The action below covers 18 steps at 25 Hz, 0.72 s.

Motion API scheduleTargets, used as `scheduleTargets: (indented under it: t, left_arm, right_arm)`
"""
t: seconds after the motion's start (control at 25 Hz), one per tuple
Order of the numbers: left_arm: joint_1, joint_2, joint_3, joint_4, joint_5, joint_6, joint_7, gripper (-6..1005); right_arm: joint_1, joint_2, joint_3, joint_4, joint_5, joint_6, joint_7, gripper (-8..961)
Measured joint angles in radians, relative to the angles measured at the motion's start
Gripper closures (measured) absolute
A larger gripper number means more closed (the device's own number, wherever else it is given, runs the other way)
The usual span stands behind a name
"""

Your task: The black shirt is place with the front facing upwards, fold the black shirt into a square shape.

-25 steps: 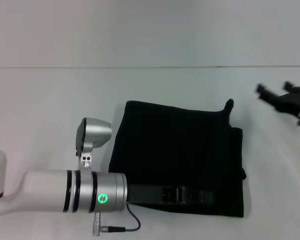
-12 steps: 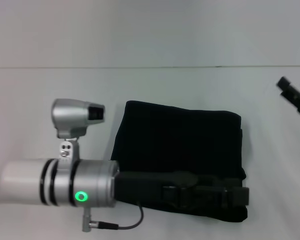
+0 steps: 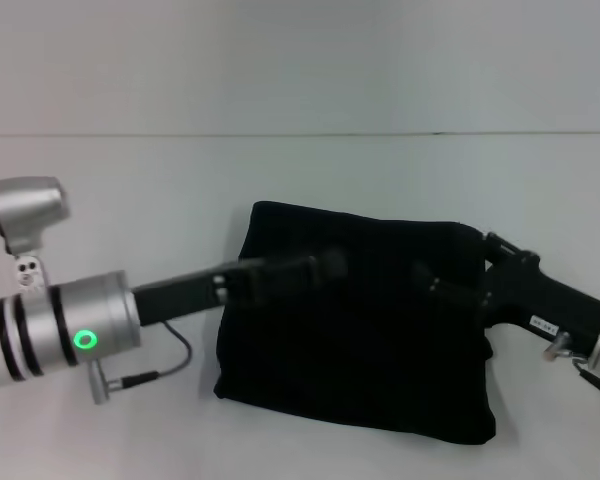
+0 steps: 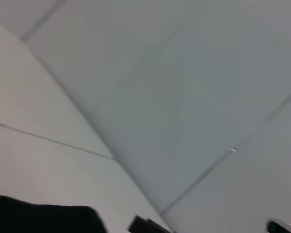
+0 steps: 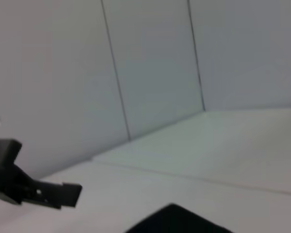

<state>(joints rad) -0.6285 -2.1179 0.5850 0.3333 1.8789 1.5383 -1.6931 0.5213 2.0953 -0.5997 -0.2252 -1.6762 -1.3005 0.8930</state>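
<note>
The black shirt (image 3: 365,350) lies folded into a rough square on the white table, plain side up, with no lettering showing. My left gripper (image 3: 325,266) reaches in from the left and hovers over the shirt's upper middle. My right gripper (image 3: 435,283) comes in from the right over the shirt's right part. Both are black against the black cloth. A corner of the shirt (image 4: 39,218) shows in the left wrist view, and another corner (image 5: 179,221) in the right wrist view. The left gripper (image 5: 43,191) also appears far off in the right wrist view.
The white table (image 3: 130,190) spreads around the shirt on all sides. A pale wall (image 3: 300,60) rises behind the table's far edge. The left arm's cable (image 3: 165,360) hangs near the shirt's left edge.
The left gripper rose from the shirt's near edge and swung to its upper middle. The right arm came in from the far right to the shirt's right side.
</note>
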Motion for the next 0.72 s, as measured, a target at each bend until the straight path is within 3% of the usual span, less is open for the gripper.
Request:
scheduleTargets:
  t: [0.2, 0.36, 0.72]
  left_arm:
    - [0.01, 0.015, -0.026, -0.003, 0.0, -0.077, -0.046, 53]
    - [0.009, 0.017, -0.041, -0.001, -0.001, -0.134, -0.074, 53]
    - [-0.002, 0.039, -0.038, 0.007, 0.004, -0.239, -0.181, 52]
  right_arm:
    - [-0.008, -0.002, -0.017, 0.013, -0.001, 0.136, 0.015, 25]
    - [-0.017, -0.003, -0.009, 0.019, 0.003, 0.214, 0.015, 25]
    - [-0.015, -0.006, 0.049, 0.011, 0.01, 0.261, 0.028, 25]
